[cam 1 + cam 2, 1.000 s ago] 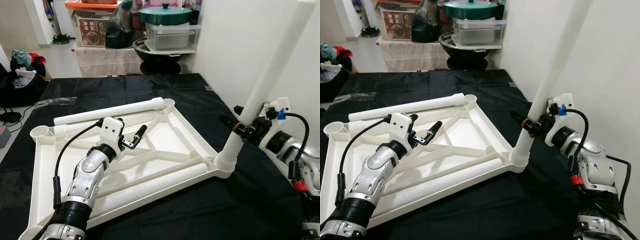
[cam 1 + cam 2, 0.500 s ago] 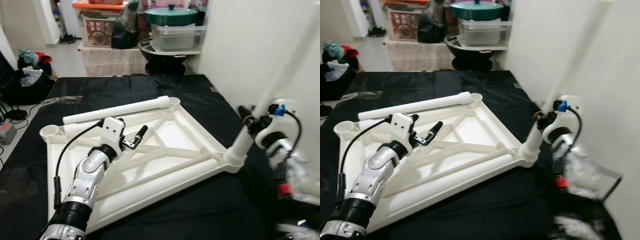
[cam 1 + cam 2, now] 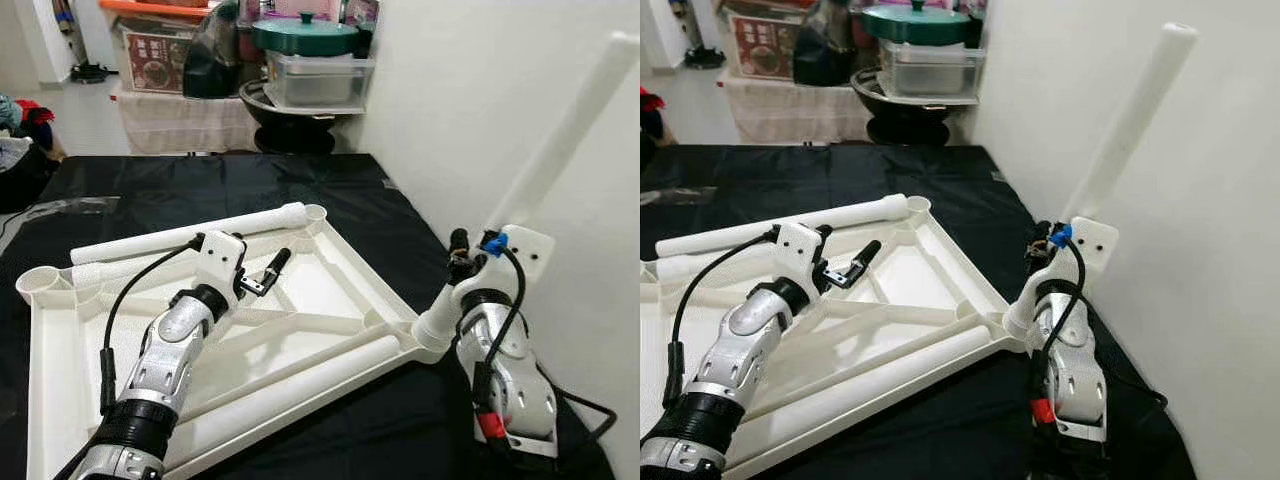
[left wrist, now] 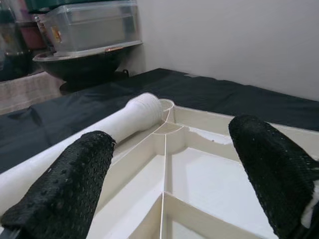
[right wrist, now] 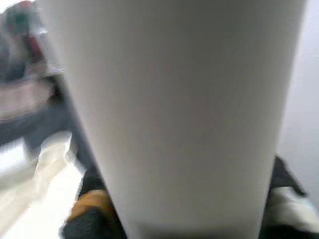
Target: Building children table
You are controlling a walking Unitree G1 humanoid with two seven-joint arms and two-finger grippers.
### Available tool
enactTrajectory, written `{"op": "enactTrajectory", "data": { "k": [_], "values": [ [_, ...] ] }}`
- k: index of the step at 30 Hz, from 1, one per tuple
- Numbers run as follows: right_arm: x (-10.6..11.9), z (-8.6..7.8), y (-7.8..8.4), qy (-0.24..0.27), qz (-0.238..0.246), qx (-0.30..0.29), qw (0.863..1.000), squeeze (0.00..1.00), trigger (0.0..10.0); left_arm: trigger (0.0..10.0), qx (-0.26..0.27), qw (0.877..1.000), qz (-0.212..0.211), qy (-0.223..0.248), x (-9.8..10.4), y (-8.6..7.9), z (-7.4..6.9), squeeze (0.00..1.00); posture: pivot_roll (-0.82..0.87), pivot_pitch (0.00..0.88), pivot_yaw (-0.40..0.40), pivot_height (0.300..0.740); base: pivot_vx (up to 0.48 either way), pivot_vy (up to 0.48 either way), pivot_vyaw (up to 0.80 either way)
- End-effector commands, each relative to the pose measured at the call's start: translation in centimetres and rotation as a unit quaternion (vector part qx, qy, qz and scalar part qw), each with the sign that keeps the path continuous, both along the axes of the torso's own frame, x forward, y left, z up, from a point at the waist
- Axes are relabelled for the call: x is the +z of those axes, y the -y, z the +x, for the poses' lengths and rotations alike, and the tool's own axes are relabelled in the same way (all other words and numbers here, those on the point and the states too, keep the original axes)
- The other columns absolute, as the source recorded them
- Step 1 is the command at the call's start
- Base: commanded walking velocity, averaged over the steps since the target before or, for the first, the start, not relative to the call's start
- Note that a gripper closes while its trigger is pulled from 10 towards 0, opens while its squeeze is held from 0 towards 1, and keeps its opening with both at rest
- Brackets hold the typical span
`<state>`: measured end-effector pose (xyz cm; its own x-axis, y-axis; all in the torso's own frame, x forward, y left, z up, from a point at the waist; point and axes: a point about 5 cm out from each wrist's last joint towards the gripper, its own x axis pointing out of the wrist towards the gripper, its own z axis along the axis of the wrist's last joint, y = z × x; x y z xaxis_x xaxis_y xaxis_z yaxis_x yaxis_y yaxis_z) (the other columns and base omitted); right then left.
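Here, right pincer (image 3: 462, 262) clamping white leg (image 3: 560, 150), seating it tilted into corner socket of upturned frame (image 3: 340, 255); left pincer (image 3: 270, 272), fingers apart, hovering over frame, idle.

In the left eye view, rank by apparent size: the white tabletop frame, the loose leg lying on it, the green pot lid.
1. Tabletop frame, largest by far.
2. Loose leg, long but thin.
3. Green pot lid, smallest, though it sits farther from the camera, so its true size is unsure.
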<state>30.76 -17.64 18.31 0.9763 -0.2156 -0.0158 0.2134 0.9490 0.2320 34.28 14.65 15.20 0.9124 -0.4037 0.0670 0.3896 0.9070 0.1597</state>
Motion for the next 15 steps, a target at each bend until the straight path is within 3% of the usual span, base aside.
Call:
{"op": "enactTrajectory", "data": {
  "k": [1, 4, 5, 6, 8, 10, 11, 14, 15],
  "values": [
    [-0.5, 0.0, -0.5, -0.008, 0.015, 0.033, 0.999, 1.00, 10.0, 10.0, 0.003, 1.000, 0.002, -0.009, -0.4, -0.1, 0.0, 0.00, 0.03, 0.000, -0.066, 0.740, 0.000, 0.000, 0.00],
    [-0.2, 0.0, -0.4, -0.001, 0.019, 0.036, 0.999, 1.00, 10.0, 10.0, 0.003, 1.000, 0.001, -0.009, -0.5, -0.1, 0.0, 0.00, 0.03, 0.000, -0.066, 0.740, 0.000, 0.000, 0.00],
    [0.7, -0.1, -0.6, 0.023, 0.021, 0.083, 0.996, 1.00, 10.0, 10.0, 0.002, 1.000, 0.000, -0.008, -0.5, 0.0, -0.1, 0.00, 0.03, 0.000, -0.067, 0.740, 0.000, 0.000, 0.00],
    [1.6, -0.3, -0.9, 0.046, 0.025, 0.150, 0.987, 0.23, 10.0, 10.0, 0.003, 1.000, 0.002, -0.009, -0.5, -0.1, -0.1, 0.00, 0.03, 0.000, -0.065, 0.740, 0.000, 0.000, 0.00],
    [2.6, -0.7, -1.4, 0.068, 0.027, 0.223, 0.972, 0.23, 10.0, 10.0, 0.004, 1.000, 0.004, -0.009, -0.5, -0.2, -0.1, 0.00, 0.03, 0.000, -0.065, 0.740, 0.000, 0.000, 0.00],
    [2.7, -0.8, -1.5, 0.070, 0.027, 0.232, 0.970, 0.23, 10.0, 10.0, 0.004, 1.000, 0.004, -0.009, -0.5, -0.2, -0.1, 0.00, 0.03, 0.000, -0.065, 0.740, 0.000, 0.000, 0.00],
    [2.7, -0.8, -1.5, 0.069, 0.027, 0.231, 0.970, 0.00, 10.0, 10.0, 0.004, 1.000, 0.004, -0.009, -0.5, -0.2, -0.1, 0.00, 0.03, 0.000, -0.065, 0.740, 0.000, 0.000, 0.00],
    [3.7, -0.9, 1.9, 0.086, -0.046, 0.355, 0.930, 0.00, 10.0, 10.0, 0.000, 1.000, 0.006, -0.003, -0.2, 0.0, 0.2, 0.00, 0.03, 0.000, -0.063, 0.740, 0.000, 0.000, 0.00],
    [3.7, -0.9, 1.9, 0.086, -0.046, 0.355, 0.930, 0.00, 10.0, 10.0, 0.000, 1.000, 0.006, -0.003, -0.2, 0.0, 0.2, 0.00, 0.03, 0.000, -0.063, 0.740, 0.000, 0.000, 0.00]
  ]
}}
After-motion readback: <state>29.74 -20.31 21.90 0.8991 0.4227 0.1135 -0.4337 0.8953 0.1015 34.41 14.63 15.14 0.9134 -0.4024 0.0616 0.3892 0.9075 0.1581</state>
